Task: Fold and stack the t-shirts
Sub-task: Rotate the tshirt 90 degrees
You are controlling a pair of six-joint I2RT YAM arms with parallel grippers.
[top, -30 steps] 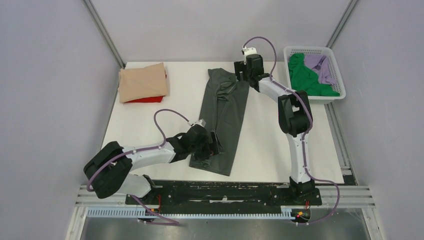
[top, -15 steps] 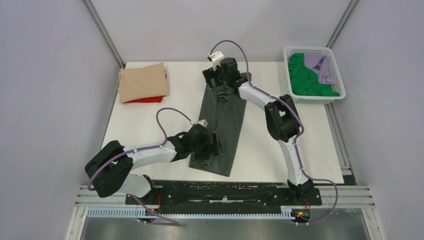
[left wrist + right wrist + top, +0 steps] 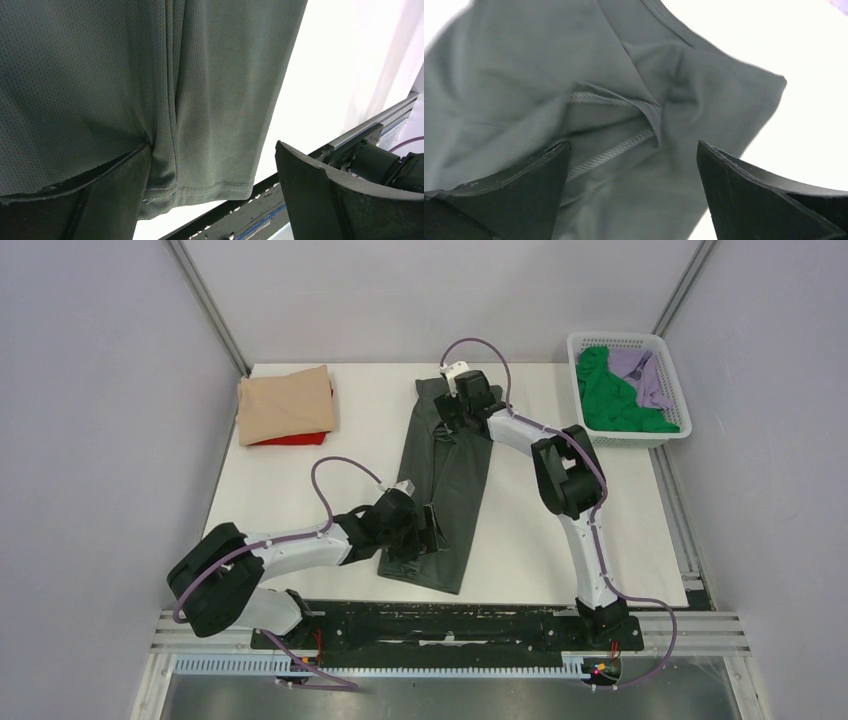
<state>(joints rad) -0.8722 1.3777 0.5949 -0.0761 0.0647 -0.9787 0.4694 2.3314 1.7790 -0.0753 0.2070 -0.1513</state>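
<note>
**Status of task**

1. Completed: the tan t-shirt (image 3: 285,405) lies folded on top of the red t-shirt (image 3: 292,439). Only a strip of red shows at the near edge. This stack sits at 10 o'clock on the surface (image 3: 560,530).

2. In progress: the dark grey t-shirt (image 3: 450,490) lies flat at the centre of the surface as a long narrow strip. It runs from 12 o'clock towards 6 o'clock. Its sides appear to be folded in already. The crosswise fold and the transfer to the stack are judged to be outstanding.

3. Not started: the green t-shirt (image 3: 610,400) and the lilac t-shirt (image 3: 640,370) lie crumpled in the basket (image 3: 618,338) at 2 o'clock.

**State of the arms**

- The left fingers (image 3: 325,200) are spread wide over the hem end of the grey strip at 6 o'clock. Cloth lies under the gap between them. One finger overlaps the hem, and nothing is pinched.
- The right fingers (image 3: 764,200) are spread wide over the rumpled far end at 12 o'clock. A stitched edge is visible below them, and no cloth is gripped.

**Assessment**

Two of five shirts are stacked, a third is partly folded, and two are untouched. With both arms placed at opposite ends of the strip, the next step is likely a grasp for the crosswise fold.
</note>
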